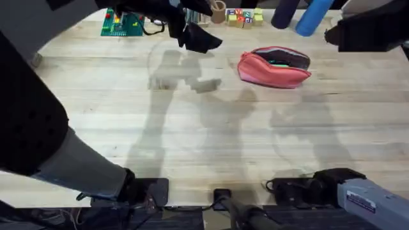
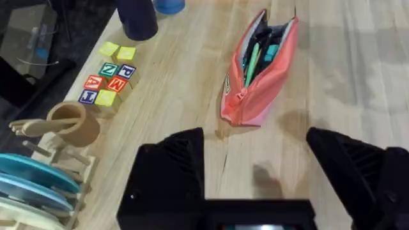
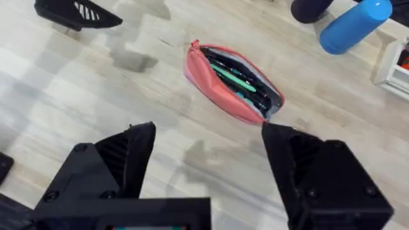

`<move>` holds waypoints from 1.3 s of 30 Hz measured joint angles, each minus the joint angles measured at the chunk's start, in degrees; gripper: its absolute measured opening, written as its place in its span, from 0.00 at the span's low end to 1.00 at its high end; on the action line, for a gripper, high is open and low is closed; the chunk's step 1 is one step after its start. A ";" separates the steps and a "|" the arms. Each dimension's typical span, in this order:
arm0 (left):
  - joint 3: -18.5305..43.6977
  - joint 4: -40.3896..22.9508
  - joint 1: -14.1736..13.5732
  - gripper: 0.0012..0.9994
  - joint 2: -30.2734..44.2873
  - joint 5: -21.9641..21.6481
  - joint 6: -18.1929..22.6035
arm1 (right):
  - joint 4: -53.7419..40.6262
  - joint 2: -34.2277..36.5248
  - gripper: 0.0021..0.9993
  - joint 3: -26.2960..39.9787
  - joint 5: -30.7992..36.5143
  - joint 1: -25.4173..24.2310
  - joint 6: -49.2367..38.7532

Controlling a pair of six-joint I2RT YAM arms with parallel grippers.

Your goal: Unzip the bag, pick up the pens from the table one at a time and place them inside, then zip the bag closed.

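Right gripper [image 3: 208, 163] hung spread and empty just short of the bag [image 3: 230, 83]; left gripper [image 2: 255, 166] likewise spread, to the bag's other side. Lay unzipped on the table [image 1: 192, 140], pens [image 3: 239, 80] inside, long axis running between both claws. Zipping judged next.

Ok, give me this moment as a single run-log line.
coral-pink fabric pouch: unzipped, lying on light-wood table | bright green pen: inside pouch | left pincer: open, empty | right pincer: open, empty | zip-close: pending

I am seeing letter blocks [image 2: 108, 75] sitting beside a wooden cup [image 2: 73, 122], and a blue cylinder [image 3: 353, 24] lying near a dark navy cylinder.
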 joint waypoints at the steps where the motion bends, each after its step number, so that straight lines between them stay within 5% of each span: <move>1: -0.02 0.02 0.00 0.99 0.00 0.01 0.39 | 0.15 -0.02 1.00 0.00 -0.02 0.02 0.01; 20: -0.02 -3.92 -0.23 0.99 1.62 4.94 15.71 | 1.87 0.00 1.00 0.00 -0.02 0.01 0.02; 39: -0.15 -4.65 -0.70 0.99 10.01 7.52 21.09 | 3.47 0.00 1.00 0.00 -0.25 0.00 -1.14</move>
